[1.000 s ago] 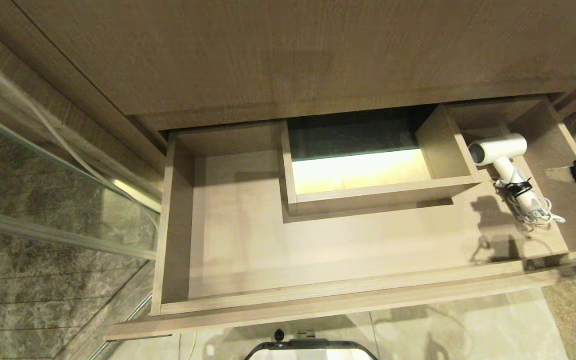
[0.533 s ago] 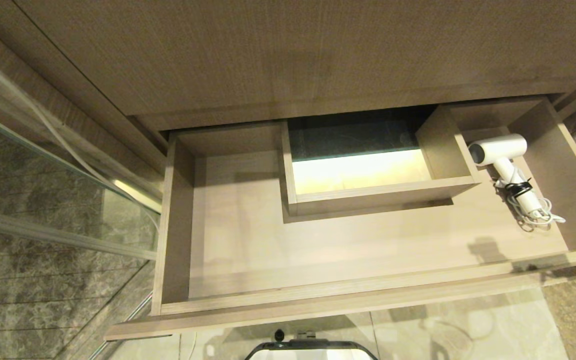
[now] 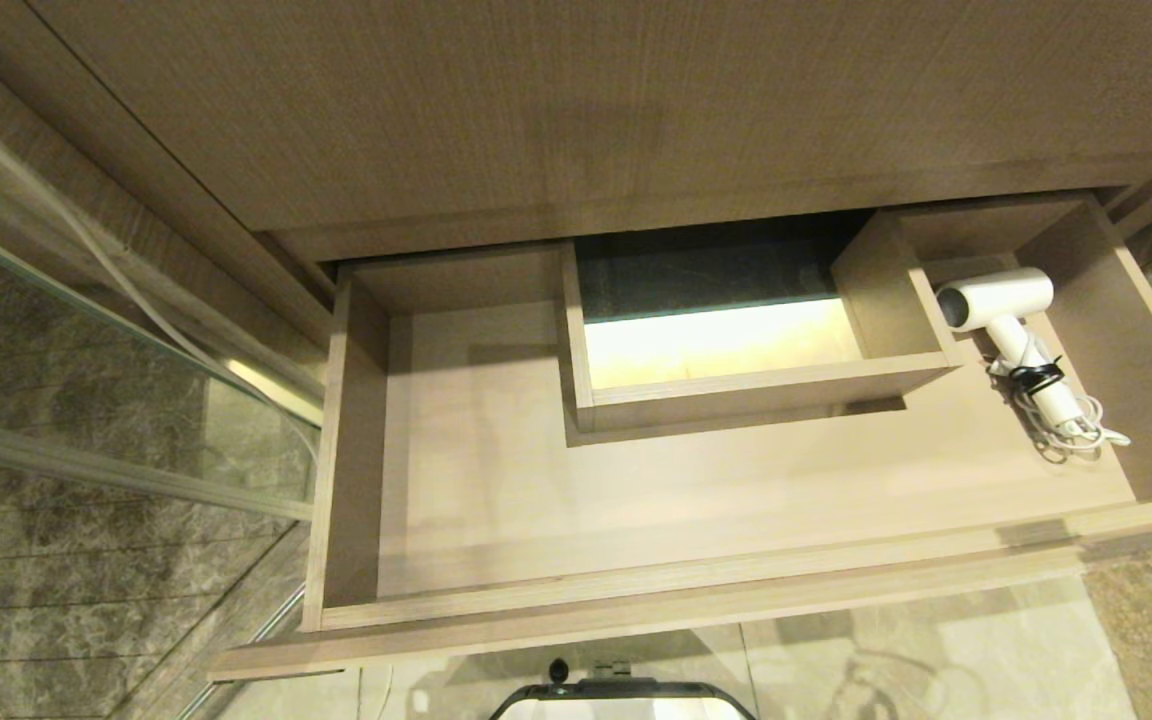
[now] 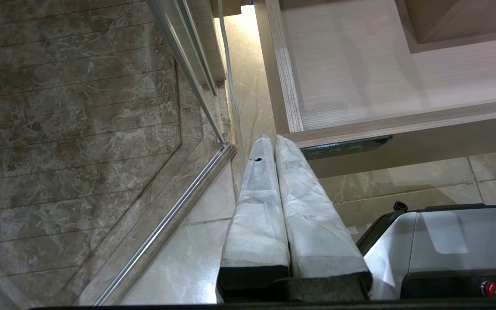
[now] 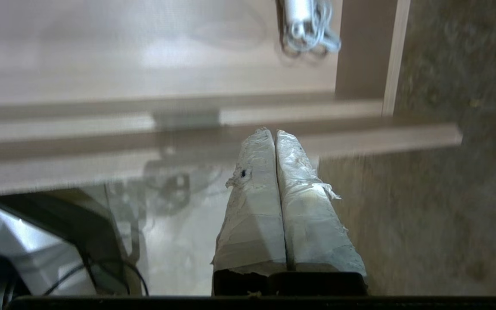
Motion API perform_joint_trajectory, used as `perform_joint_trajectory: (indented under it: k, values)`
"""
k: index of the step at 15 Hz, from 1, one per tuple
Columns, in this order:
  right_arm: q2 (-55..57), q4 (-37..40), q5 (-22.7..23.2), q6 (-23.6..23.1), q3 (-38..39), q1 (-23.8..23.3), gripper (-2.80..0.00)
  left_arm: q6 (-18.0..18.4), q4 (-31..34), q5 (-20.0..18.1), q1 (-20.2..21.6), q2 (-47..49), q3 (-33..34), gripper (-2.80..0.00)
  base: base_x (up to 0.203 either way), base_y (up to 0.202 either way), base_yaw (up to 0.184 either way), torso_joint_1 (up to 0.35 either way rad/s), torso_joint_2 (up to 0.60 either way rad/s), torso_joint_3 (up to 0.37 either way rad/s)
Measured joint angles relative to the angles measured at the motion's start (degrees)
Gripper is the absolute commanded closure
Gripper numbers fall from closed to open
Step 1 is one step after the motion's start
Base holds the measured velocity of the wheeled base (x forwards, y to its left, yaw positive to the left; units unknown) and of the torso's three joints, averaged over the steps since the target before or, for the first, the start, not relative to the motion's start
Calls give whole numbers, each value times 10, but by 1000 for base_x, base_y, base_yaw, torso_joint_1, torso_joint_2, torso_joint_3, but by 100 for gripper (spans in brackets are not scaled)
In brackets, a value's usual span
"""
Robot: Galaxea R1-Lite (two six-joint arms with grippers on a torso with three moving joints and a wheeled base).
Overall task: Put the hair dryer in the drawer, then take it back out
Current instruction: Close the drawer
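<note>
The white hair dryer [image 3: 1011,320] lies in the right end of the pulled-out wood-grain drawer [image 3: 636,590], barrel toward the back, its cord bundle [image 3: 1076,432] toward the front. Only the cord end of the hair dryer [image 5: 306,23] shows in the right wrist view. My right gripper [image 5: 272,132] is shut and empty, outside the drawer [image 5: 274,142] in front of its front panel; it is out of the head view. My left gripper [image 4: 270,138] is shut and empty, parked by the left front corner of the drawer [image 4: 403,125].
A boxed square cutout [image 3: 726,340] fills the drawer's back middle. A glass shower partition with a metal rail [image 3: 126,470] stands on the left. The cabinet front [image 3: 586,100] rises behind the drawer. My own base [image 3: 621,695] sits on the tiled floor [image 3: 936,650] below.
My right gripper, seen at the right edge of the head view a second ago, has pulled back out of that view. Its shadow slid off the drawer floor. The hair dryer has not moved.
</note>
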Motion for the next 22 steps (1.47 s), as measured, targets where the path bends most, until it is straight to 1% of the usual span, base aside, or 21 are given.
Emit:
perform_joint_trajectory:
  k: [1,6,7,9,12,15,19,22]
  values:
    - [-14,21,-7,-3,17,0,0,0,0,0,0,0,0,0,0,0,0,0,0,0]
    - [-69,192,-35,-19,115,1,0,0,0,0,0,0,0,0,0,0,0,0,0,0]
    - [-72,201,-36,-22,132,1,0,0,0,0,0,0,0,0,0,0,0,0,0,0]
    - [-60,179,-37,-30,156,2,0,0,0,0,0,0,0,0,0,0,0,0,0,0]
    - [-6,142,-36,-32,166,4,0,0,0,0,0,0,0,0,0,0,0,0,0,0]
    - [83,48,-36,-33,164,5,0,0,0,0,0,0,0,0,0,0,0,0,0,0]
    - [200,-46,-36,-33,115,5,0,0,0,0,0,0,0,0,0,0,0,0,0,0]
    - [260,-76,-36,-33,73,5,0,0,0,0,0,0,0,0,0,0,0,0,0,0]
